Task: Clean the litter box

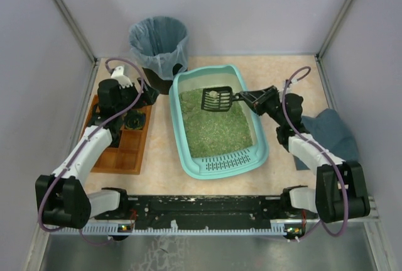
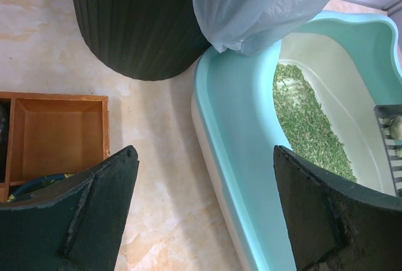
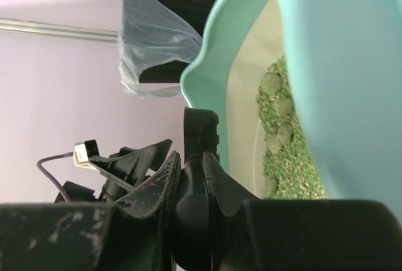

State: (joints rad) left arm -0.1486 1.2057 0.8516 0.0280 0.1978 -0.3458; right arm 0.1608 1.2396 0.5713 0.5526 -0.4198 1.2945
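Litter box [image 1: 229, 164] sits mid-table, long axis running away from me, green litter across its floor. Over its far end hangs the scoop [image 1: 217, 99], roughly level, pale clumps [image 1: 214, 95] in it. Right gripper [image 1: 250, 99] is clamped tight on the scoop handle. Left gripper [image 2: 204, 158] is spread wide and holds nothing, high over the table between box and tray [image 1: 125, 151], facing the bin [image 1: 159, 44].

Risks, as I judge them: the load has to cross the box rim to reach the bin — any roll of the wrist drops clumps on the table. The thin handle could twist in the jaws. The left arm sits near that path — possible clash.
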